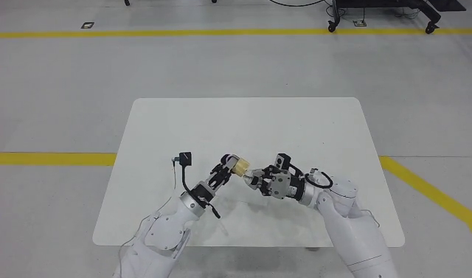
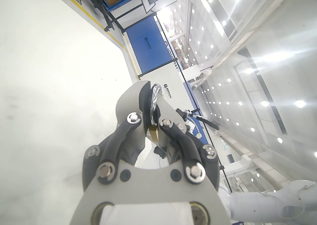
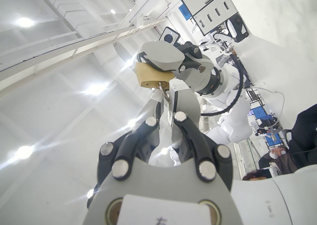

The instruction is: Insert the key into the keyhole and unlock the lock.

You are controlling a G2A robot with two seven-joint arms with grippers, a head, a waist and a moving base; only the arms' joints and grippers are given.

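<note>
Showing against brass lock (image 3: 151, 76), right wrist view: key.

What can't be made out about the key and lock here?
- The key blade: right wrist view, hidden between the right claw and the lock; insertion unclear.
- Most of the lock: left wrist view, behind the left claw fingers.
- Top view: both too small for detail.
</note>
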